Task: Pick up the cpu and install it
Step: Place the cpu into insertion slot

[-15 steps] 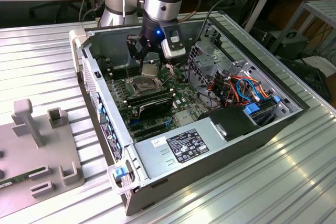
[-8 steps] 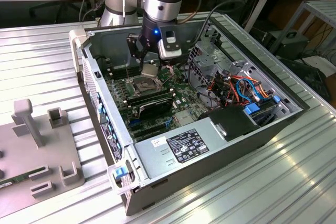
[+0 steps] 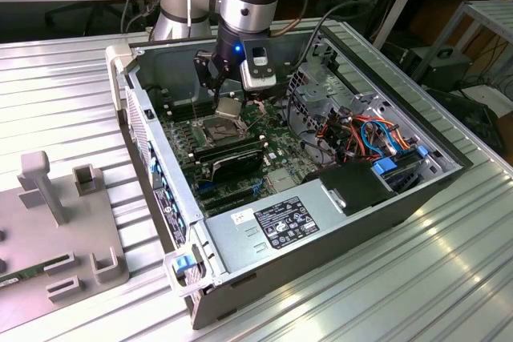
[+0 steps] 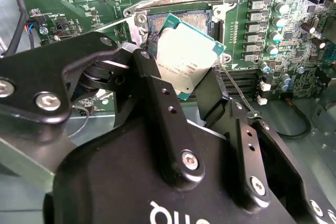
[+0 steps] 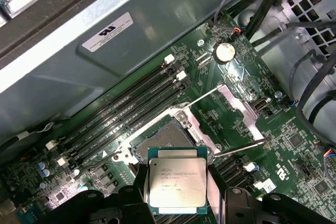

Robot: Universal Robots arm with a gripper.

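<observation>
Pickup looks done: fingers (image 4: 157, 93) clamped on cpu (image 5: 177, 186) edges, hovering near open socket (image 5: 163, 142), at its 12 o'clock in exterior view. Install step now; seating needs chip squared and level, I reckon.

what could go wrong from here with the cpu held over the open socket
1. In the first wrist view the cpu, gripped by its edges in the pincer, looks turned relative to the socket; lowered like that, it could land askew in it.
2. In the second wrist view the thin lever runs close beside one finger and could snag it.
</observation>
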